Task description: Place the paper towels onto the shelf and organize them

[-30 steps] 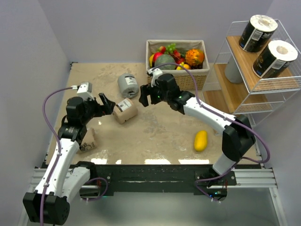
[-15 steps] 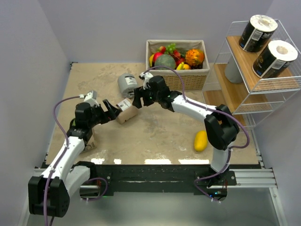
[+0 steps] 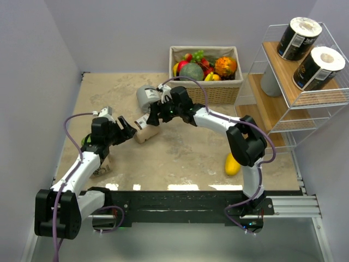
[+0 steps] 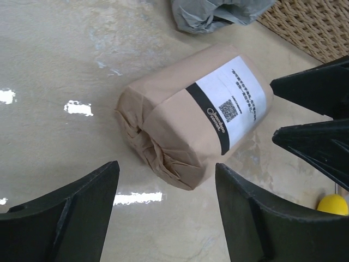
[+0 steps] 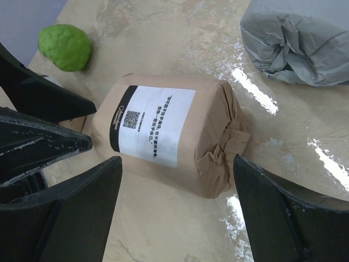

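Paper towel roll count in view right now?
6. Two black rolls on the shelf's top board; grey one half hidden below them; grey roll by the basket; tan roll between both arms' fingers; another tan roll partly under the left arm.

We see one build on both sides: white shells cover the long links of the left arm (image 3: 76, 174) and the right arm (image 3: 218, 121), with bulky black housings at the joints (image 3: 248, 144). A purple cable (image 3: 66, 124) loops free beside the left arm, and a second cable (image 3: 188, 79), also purple, arcs over the right. We note a small pale camera block (image 3: 105, 113) at the wrist. The left hand (image 3: 129, 126) and the right hand (image 3: 152, 115) are matte black. Up close we find their fingers (image 4: 71, 218) broad, flat-faced and wedge-shaped. Both bases sit on a black rail (image 3: 180, 202) with silver bars (image 3: 305, 204) along the near edge of the table (image 3: 180, 155).
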Available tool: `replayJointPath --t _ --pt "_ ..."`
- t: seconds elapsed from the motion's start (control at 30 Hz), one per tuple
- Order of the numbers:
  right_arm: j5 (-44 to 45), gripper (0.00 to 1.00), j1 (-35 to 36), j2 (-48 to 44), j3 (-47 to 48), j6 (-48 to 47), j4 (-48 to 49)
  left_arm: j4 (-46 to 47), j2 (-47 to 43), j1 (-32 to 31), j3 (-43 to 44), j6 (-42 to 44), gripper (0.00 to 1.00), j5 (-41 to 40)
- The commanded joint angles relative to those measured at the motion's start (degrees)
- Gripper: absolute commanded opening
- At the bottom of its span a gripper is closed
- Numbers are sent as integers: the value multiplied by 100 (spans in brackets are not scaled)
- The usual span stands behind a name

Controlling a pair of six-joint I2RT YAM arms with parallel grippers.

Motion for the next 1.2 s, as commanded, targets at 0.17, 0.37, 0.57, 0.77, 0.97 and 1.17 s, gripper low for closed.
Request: replayJointPath --t 0.17,0.37,0.57,0.77,0.97,1.17 --pt "-1032 88 -204 360 198 485 809 -132 204 -37 340 -14 75 -551" --pt "-1568 87 -204 607 277 713 1169 -212 240 -28 393 -31 74 -692" --pt "-2008 86 -204 835 268 1004 1635 -282 398 -28 410 -40 73 -788" --pt "-2219 72 -213 871 137 1162 2075 -361 451 -28 437 -66 72 -850" --pt "-2211 53 -222 783 -109 1145 2321 -650 240 -28 647 -110 72 -912" --pt "-1922 43 -213 546 -338 1013 2287 -1187 -182 -28 1244 -58 72 -1034"
